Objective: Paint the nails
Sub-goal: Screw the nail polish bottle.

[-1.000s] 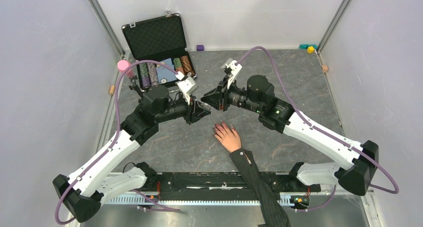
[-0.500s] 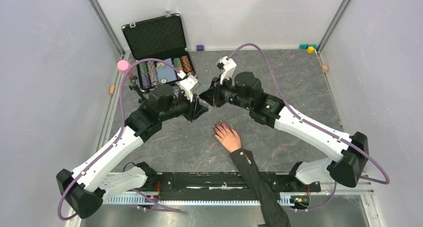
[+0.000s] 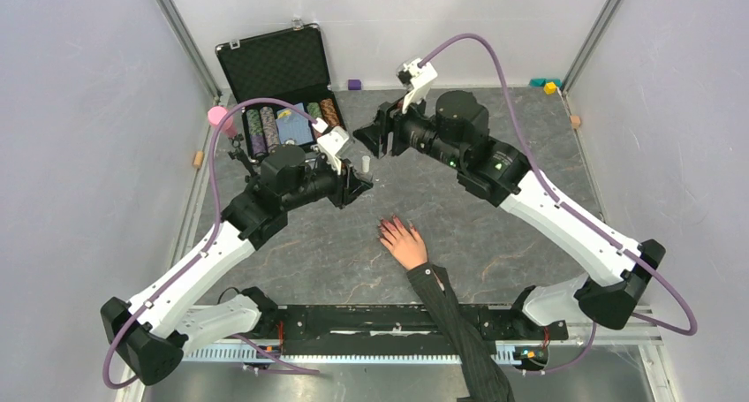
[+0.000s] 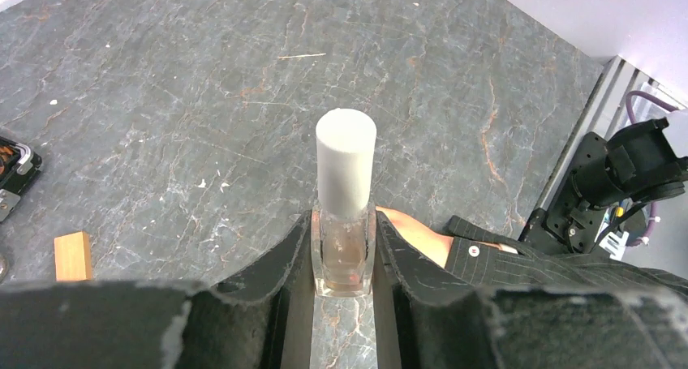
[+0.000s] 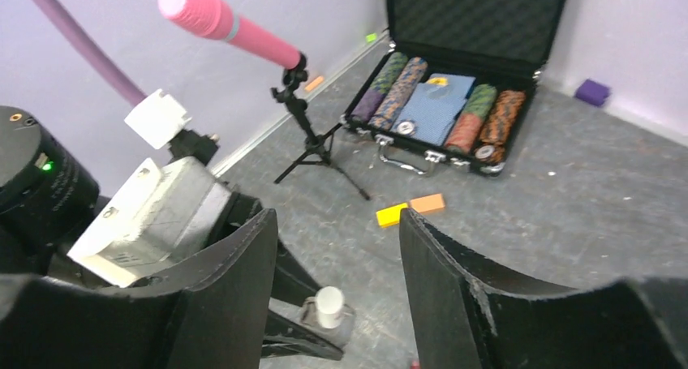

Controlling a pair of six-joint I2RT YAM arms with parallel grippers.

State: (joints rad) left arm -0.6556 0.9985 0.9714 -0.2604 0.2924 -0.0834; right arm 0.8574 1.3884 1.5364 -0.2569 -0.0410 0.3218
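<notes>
At centre of the left wrist view, my left jaws pinch the white-capped clear bottle (image 4: 345, 207); my right jaws stand spread, holding nothing.

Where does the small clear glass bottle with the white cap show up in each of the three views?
Top external: the small clear glass bottle with a white cap stands just above centre, at the tip of the left gripper.
Left wrist: the bottle is dead centre, upright, clamped between the two dark fingers.
Right wrist: the bottle is at the bottom edge, left of centre.
Shared landmark: the left gripper holding it.
</notes>
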